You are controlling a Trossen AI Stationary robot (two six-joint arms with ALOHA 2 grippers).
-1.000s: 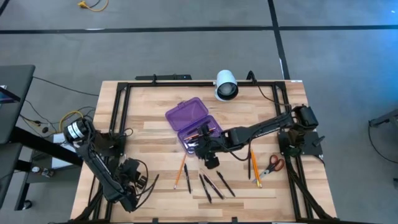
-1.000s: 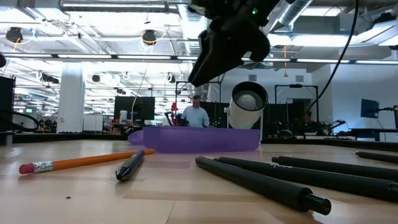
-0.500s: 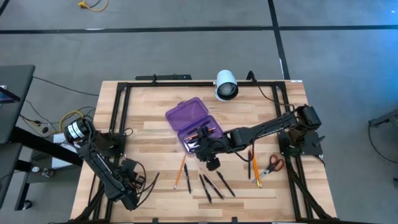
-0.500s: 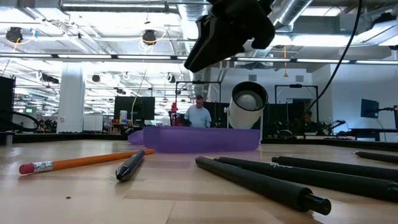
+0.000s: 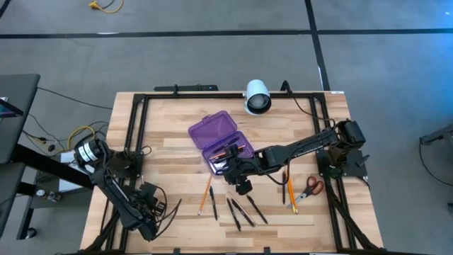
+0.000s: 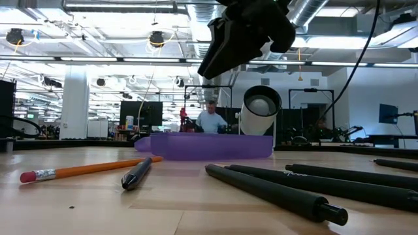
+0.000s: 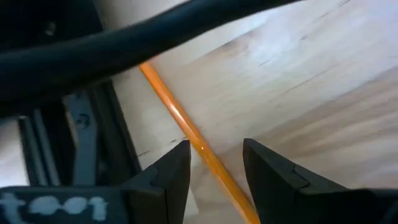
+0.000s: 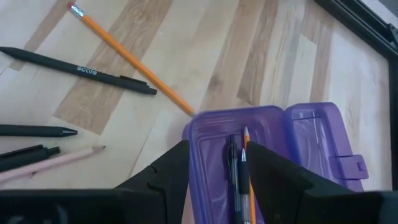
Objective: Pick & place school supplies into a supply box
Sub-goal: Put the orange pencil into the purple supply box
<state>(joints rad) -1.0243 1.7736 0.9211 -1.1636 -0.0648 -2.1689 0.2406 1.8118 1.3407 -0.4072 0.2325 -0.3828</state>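
**Wooden table, purple box half filled**

Wooden table (image 5: 170, 142), from above: the right gripper (image 5: 237, 172) hangs at the supply box (image 5: 228, 154); the left gripper (image 5: 145, 205) waits near the corner.

Low down: loose pens (image 6: 274, 189) lie near (still many).

Right wrist: fingers open and empty, a pen (image 8: 239, 180) inside. It has drifted slightly. Next, fetch another pen.

Left wrist: fingers open over a pencil (image 7: 186, 130).

the left gripper (image 7: 216, 171) hangs over the wooden table (image 7: 323, 93), its two dark fingers (image 7: 171, 177) parted with a gap between them. an orange pencil (image 7: 186, 130) lies on the wood, running from 11 o'clock toward 5 o'clock through that gap. a black cable (image 7: 143, 46) crosses at 12 o'clock.
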